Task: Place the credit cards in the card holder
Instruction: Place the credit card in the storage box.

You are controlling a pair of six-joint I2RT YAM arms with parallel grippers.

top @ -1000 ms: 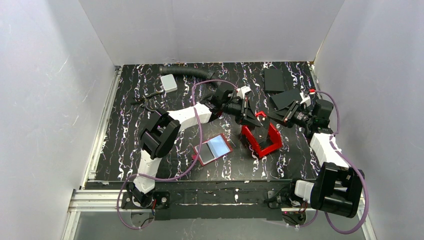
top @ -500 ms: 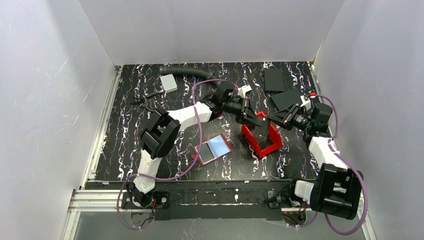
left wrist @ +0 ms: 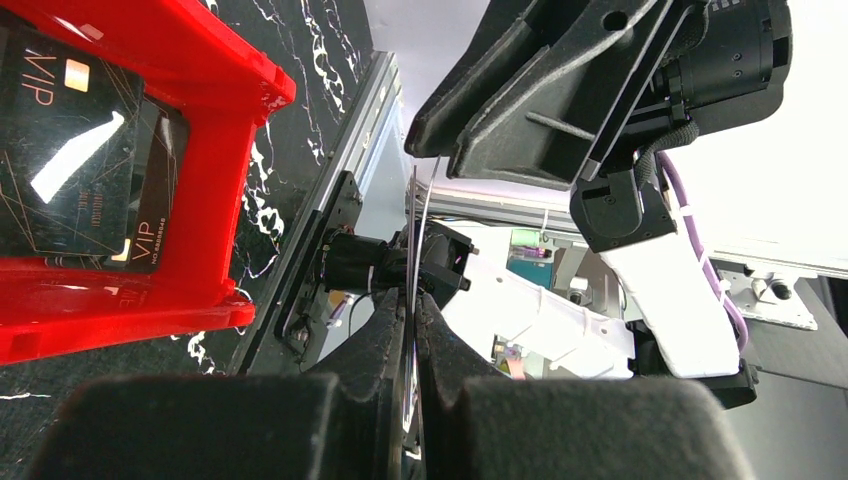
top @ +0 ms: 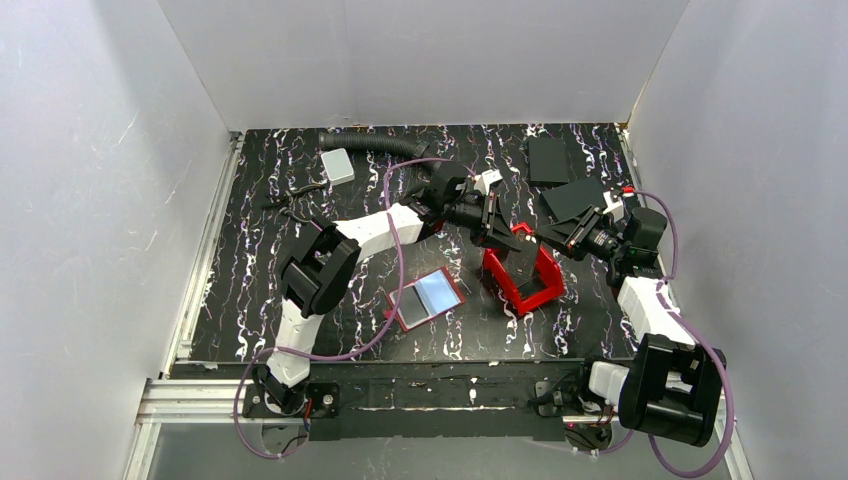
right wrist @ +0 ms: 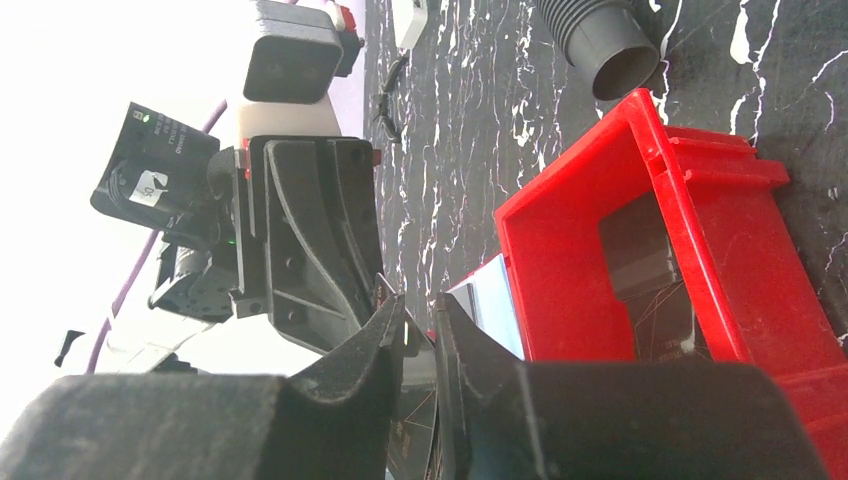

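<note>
Left wrist view: the left end effector (left wrist: pixel 412 300) pinches a thin card (left wrist: pixel 415 260) edge-on, and the right end effector (left wrist: pixel 425 150) is at the card's far edge, grip unclear. A black credit card (left wrist: pixel 70 150) lettered "VIP" lies in the red bin (left wrist: pixel 215 200). The card holder (top: pixel 425 298) lies open on the bench (top: pixel 250 250) just beside the bin.

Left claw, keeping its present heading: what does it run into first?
Most likely the right claw, which faces it just beyond the thin card pinched in the left claw, by the red bin. The gap between the two claws is hard to judge.
</note>
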